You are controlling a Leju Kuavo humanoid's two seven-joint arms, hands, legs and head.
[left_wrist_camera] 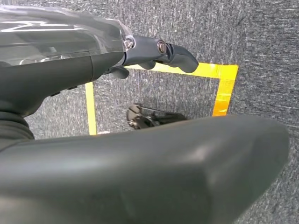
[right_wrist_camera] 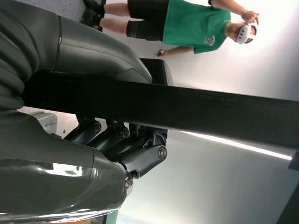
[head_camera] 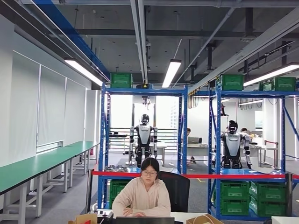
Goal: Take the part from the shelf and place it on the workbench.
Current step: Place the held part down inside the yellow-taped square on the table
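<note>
From the head view, a tall blue steel shelf point(head_camera: 143, 135) stands ahead, with green plastic crates point(head_camera: 121, 80) on top and more on its low level. On its blue middle shelf, behind a red barrier tape point(head_camera: 197, 176), lies a cluster of dark metal ring-shaped parts point(head_camera: 114, 167), too small to make out in detail; the part to fetch is likely the long black bar already in the right hand. A person in a beige hoodie point(head_camera: 145, 193) sits at a desk in front, and a long green-topped desk point(head_camera: 42, 163) runs along the left wall.

In the left wrist view, the left hand point(left_wrist_camera: 141, 53) hangs over grey carpet marked with yellow floor tape point(left_wrist_camera: 215, 74); its dark fingers point(left_wrist_camera: 176, 55) are stretched out and hold nothing.

In the right wrist view, the right hand point(right_wrist_camera: 123, 140) has its fingers point(right_wrist_camera: 148, 154) curled, with a long black bar held between them and the thumb; a person in a green shirt point(right_wrist_camera: 194, 23) stands beyond.

The long bar should be stiff, fairly heavy and slick, so I hold it across its width.
</note>
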